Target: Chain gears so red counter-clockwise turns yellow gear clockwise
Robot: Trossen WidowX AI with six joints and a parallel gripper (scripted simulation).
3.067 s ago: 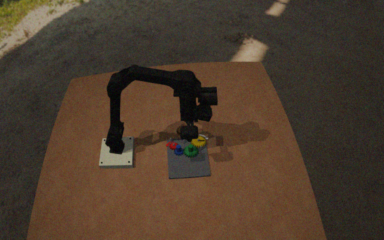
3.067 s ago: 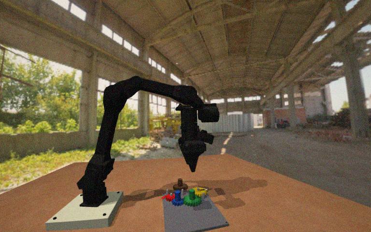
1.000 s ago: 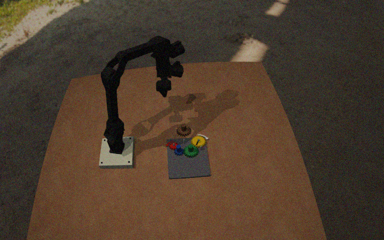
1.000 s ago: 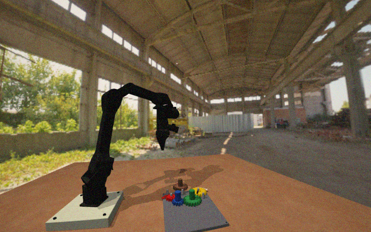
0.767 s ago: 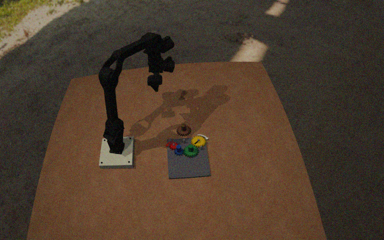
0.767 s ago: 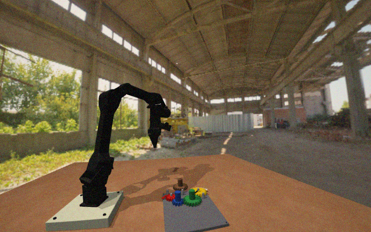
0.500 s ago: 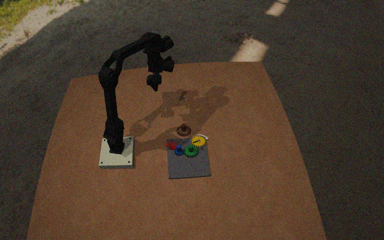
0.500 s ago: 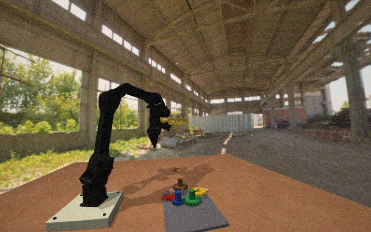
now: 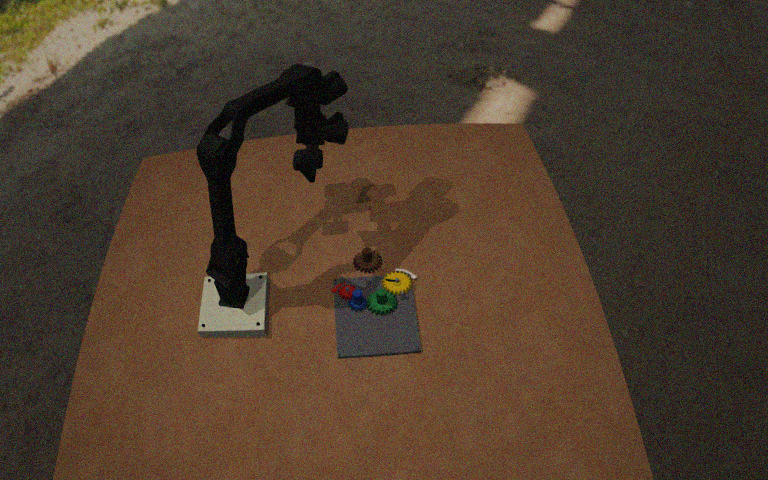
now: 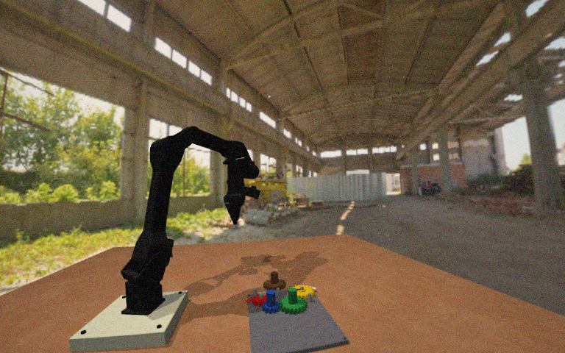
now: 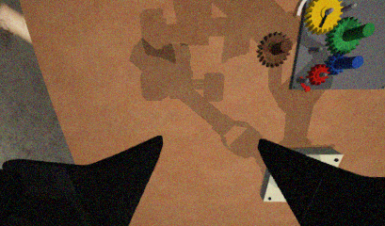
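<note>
My gripper [image 9: 313,179] [image 10: 235,223] [image 11: 209,141] is open and empty, high above the table and well away from the board. On the grey board [image 9: 376,342] [image 10: 292,330] [image 11: 375,77] the red gear [image 9: 347,293] [image 10: 257,301] [image 11: 317,74] and the yellow gear [image 9: 395,283] [image 10: 305,291] [image 11: 321,16] sit at its far part. Between them are the small blue gear [image 9: 358,302] [image 10: 271,301] [image 11: 351,62], beside the red one, and the larger green gear [image 9: 381,302] [image 10: 293,301] [image 11: 344,36], beside the yellow one. Blue and green look side by side and low. The brown gear [image 9: 367,261] [image 10: 274,282] [image 11: 272,50] stands on the table behind the board.
The arm's pale base plate [image 9: 233,324] [image 10: 119,334] [image 11: 274,190] is left of the board in the top and exterior views. A few short pegs show near the red and yellow gears. The white arrow [image 9: 413,276] curves beside the yellow gear. The arm's shadow falls across the table.
</note>
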